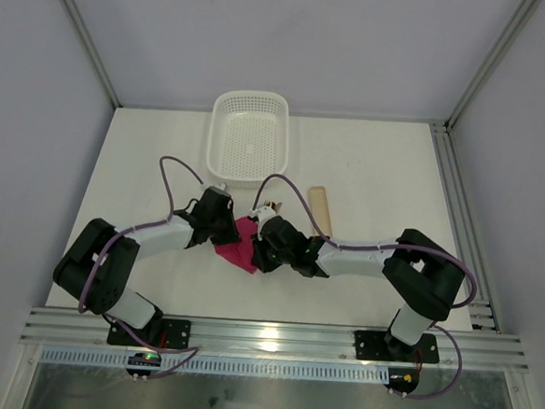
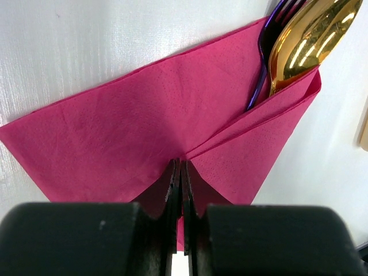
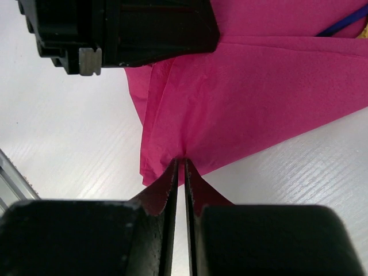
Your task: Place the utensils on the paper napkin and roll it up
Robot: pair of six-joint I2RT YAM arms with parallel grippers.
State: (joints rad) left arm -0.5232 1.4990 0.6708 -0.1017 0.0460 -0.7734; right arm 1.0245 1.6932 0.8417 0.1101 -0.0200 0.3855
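We found the utensils (image 2: 287, 57) already on the paper napkin (image 2: 132, 121). In the upper right of the left wrist view, a gold spoon (image 2: 313, 37) and a darker, violet-tinted fork (image 2: 265, 49) lay side by side, their heads sticking out from under a folded flap of the sheet. We judged the placing done and one fold made. The rolling was not finished, since the napkin lay as a broad flat wedge rather than a tube.

The left gripper (image 2: 180, 167) had its fingers pressed together at the bottom centre of that view, pinching a pink edge where the flap met the lower layer. The right gripper (image 3: 179, 164) was likewise closed to a sliver, and the napkin puckered at its tips in the lower middle of the right wrist view.

In the top view both grippers met over the napkin at the centre of the table (image 1: 377, 174), below the white basket (image 1: 212, 153) and to the left of the beige strip (image 1: 320, 208). To our eye, the roll itself and the release remained.
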